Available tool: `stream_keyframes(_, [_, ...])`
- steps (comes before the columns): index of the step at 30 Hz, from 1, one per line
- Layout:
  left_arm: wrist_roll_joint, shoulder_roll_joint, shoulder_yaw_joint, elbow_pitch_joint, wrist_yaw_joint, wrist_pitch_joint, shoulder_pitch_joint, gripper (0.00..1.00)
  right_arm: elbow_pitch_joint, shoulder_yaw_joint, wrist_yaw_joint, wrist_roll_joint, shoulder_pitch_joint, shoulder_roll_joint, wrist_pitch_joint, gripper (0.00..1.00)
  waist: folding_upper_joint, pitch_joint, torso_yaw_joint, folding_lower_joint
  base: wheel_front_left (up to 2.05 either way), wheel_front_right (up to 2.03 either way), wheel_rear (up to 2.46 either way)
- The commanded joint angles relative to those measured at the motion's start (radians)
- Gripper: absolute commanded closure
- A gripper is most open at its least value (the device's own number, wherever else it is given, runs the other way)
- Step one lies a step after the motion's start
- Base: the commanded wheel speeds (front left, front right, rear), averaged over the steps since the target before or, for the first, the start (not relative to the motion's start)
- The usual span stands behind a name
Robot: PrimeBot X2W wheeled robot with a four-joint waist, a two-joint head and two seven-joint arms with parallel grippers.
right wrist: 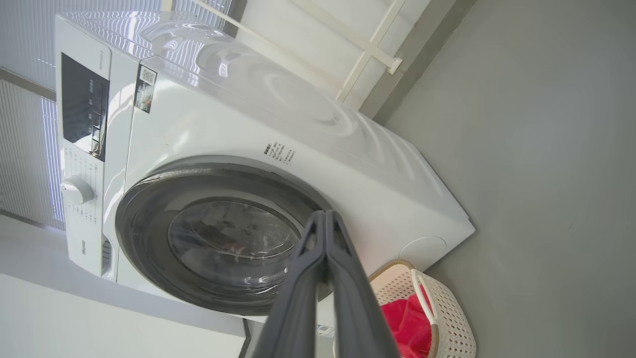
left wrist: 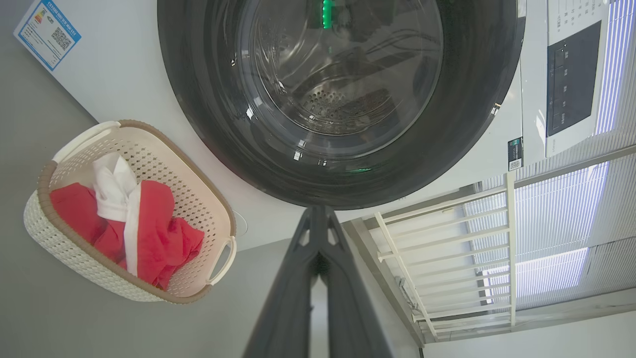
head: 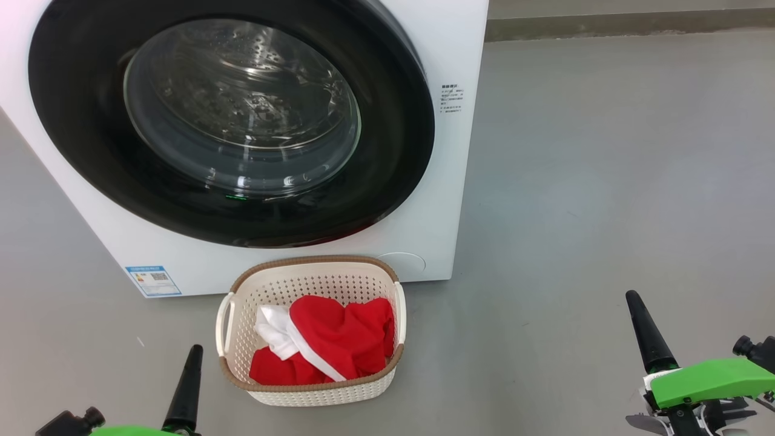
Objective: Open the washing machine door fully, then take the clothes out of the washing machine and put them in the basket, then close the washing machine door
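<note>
Apparently finished: the black-rimmed glass door [head: 242, 109] is shut on the white washing machine [head: 460, 151], red clothes [head: 339, 339] are laid in the cream plastic basket [head: 315, 260] before it, and left gripper [left wrist: 318, 211] and right gripper [right wrist: 325, 215] are pinched together, empty.

Left gripper [left wrist: 318, 211]: two long tapering fingers [left wrist: 293, 298] of matte charcoal plastic, small triangular cut-outs near the tips. Right gripper [right wrist: 325, 214]: same build, same colour. In the head view at 5 o'clock, slim black cone-shaped finger on a bright green shell [head: 714, 378], white bracket [head: 657, 378] and black fittings beneath, black knob [head: 748, 346] at the shell's 1 o'clock. At 7 o'clock, a matching black finger, green edge and knob.
</note>
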Motion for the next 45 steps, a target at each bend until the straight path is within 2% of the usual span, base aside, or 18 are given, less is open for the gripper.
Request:
stream_keyframes(1, [-0.027, 0.01, 0.03, -0.018, -0.013, 0.01, -0.044, 1.0, -0.023, 0.005, 0.0, 0.03, -0.052, -0.014, 0.006, 1.0, 0.0, 0.0, 0.0, 0.0, 0.0, 0.0, 0.0])
stream_keyframes(33, [-0.384, 0.011, 0.064, 0.017, -0.042, 0.102, -0.079, 1.0, -0.006, -0.03, -0.001, 0.392, -0.071, -0.013, 0.103, 1.0, 0.0, 0.002, 0.006, -0.0001, 0.0, 0.0, 0.0])
stream_keyframes(45, [-0.387, 0.011, 0.064, 0.017, -0.042, 0.103, -0.079, 1.0, -0.006, -0.034, -0.001, 0.393, -0.072, -0.011, 0.107, 1.0, 0.0, 0.002, 0.006, -0.0001, 0.0, 0.0, 0.0])
